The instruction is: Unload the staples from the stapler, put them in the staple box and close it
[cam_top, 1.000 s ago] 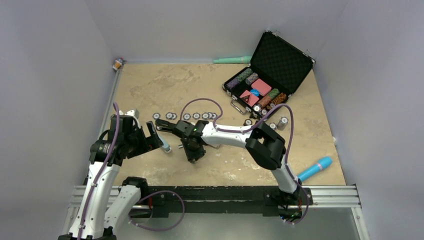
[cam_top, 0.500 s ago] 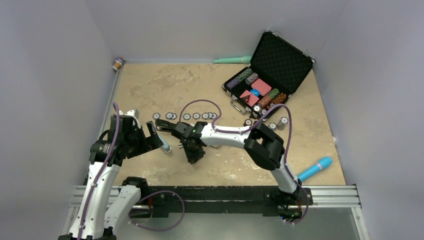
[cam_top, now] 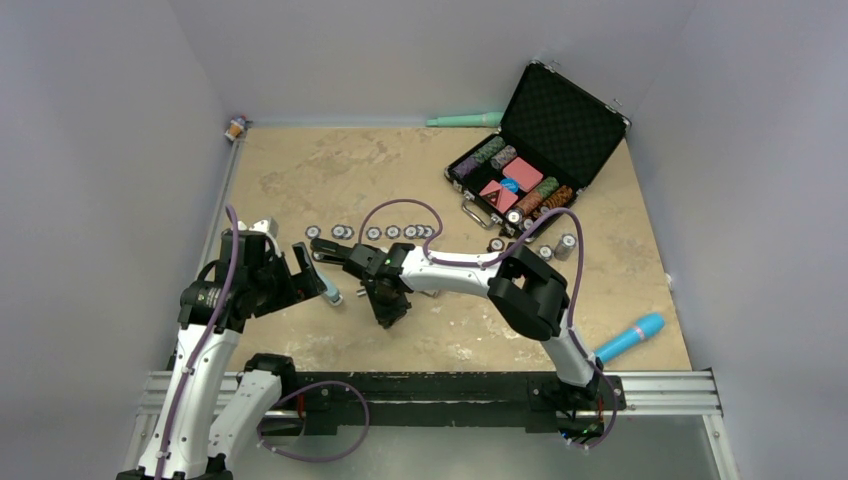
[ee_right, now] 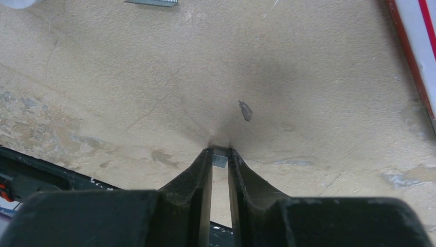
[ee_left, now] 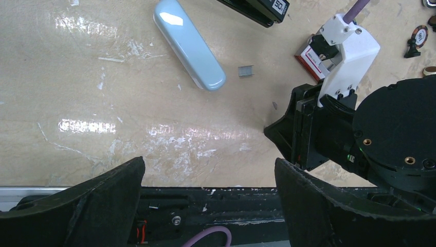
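Note:
The right wrist view shows my right gripper (ee_right: 220, 154) down at the table, its two fingers pinched on a tiny grey strip of staples (ee_right: 220, 159) held at the tips. Another strip of staples (ee_left: 246, 71) lies loose beside the pale blue block (ee_left: 189, 43). The black stapler (ee_left: 259, 7) lies just beyond them, and in the top view the stapler (cam_top: 328, 254) shows left of the right arm. My left gripper (ee_left: 208, 172) hovers wide open over the table's near edge, nothing between its fingers. From above, the right gripper (cam_top: 386, 316) sits right of the left gripper (cam_top: 312, 276).
A red-and-white box (ee_left: 311, 56) lies next to the right gripper. Poker chips (cam_top: 375, 232) form a row behind the arms. An open black case (cam_top: 572, 120) with chips stands at the back right. A blue cylinder (cam_top: 630, 338) lies near the front right edge.
The right gripper's fingers have closed in onto the staple strip. Both arms have otherwise stayed where they were.

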`<action>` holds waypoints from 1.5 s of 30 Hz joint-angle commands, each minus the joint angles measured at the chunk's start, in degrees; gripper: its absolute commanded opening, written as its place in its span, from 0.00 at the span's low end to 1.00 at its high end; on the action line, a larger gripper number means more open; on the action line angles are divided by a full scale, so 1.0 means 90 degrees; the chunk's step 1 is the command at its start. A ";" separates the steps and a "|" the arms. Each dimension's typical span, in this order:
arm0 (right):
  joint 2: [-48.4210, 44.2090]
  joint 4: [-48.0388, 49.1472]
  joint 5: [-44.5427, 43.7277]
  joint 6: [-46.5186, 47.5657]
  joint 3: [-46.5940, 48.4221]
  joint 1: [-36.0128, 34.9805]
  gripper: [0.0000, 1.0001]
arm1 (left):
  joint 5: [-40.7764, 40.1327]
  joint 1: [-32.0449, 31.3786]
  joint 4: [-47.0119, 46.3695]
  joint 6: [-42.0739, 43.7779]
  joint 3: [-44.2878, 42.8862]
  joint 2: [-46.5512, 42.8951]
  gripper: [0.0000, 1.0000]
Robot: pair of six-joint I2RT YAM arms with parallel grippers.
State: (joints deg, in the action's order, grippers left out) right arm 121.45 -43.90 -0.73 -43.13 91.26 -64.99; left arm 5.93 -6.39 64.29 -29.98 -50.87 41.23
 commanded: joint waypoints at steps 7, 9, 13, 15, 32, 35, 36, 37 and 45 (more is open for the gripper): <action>-0.0613 -0.0060 -0.0160 0.0095 0.0091 -0.0117 0.17 | 0.0057 0.0035 -0.0164 -0.0033 0.0016 -0.0031 1.00; -0.0670 -0.0059 -0.0140 0.0143 0.0102 -0.0122 0.17 | 0.0051 0.0035 -0.0167 -0.0033 0.0014 -0.0030 1.00; -0.0792 0.0022 0.0002 0.0246 0.0092 -0.0122 0.17 | -0.0012 0.0034 -0.0161 -0.0047 0.0016 -0.0031 1.00; -0.0839 -0.0001 0.0017 0.0256 0.0104 -0.0122 0.17 | -0.0014 0.0036 -0.0161 -0.0044 0.0009 -0.0040 1.00; -0.1616 0.0242 0.0124 0.0135 -0.0513 0.1020 0.14 | 0.0008 0.0046 -0.0172 -0.0042 0.0031 0.0039 1.00; -0.1824 0.0373 0.0282 -0.0010 -0.0788 0.1379 0.13 | 0.0015 0.0046 -0.0171 -0.0046 0.0026 0.0102 1.00; -0.1868 0.0408 0.0286 -0.0050 -0.0845 0.1479 0.13 | 0.0023 0.0046 -0.0179 -0.0048 0.0022 0.0110 1.00; -0.1872 0.0414 0.0278 -0.0080 -0.0904 0.1562 0.14 | 0.0036 0.0046 -0.0181 -0.0037 0.0026 0.0115 1.00; -0.1913 0.0815 0.0348 -0.0476 -0.1436 0.1841 0.10 | 0.0095 0.0056 -0.0185 -0.0015 0.0034 0.0074 1.00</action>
State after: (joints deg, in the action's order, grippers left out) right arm 106.34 -40.03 1.15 -44.58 80.47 -48.64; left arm 5.98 -6.39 64.18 -29.98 -50.78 42.22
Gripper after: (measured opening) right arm 0.138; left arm 0.997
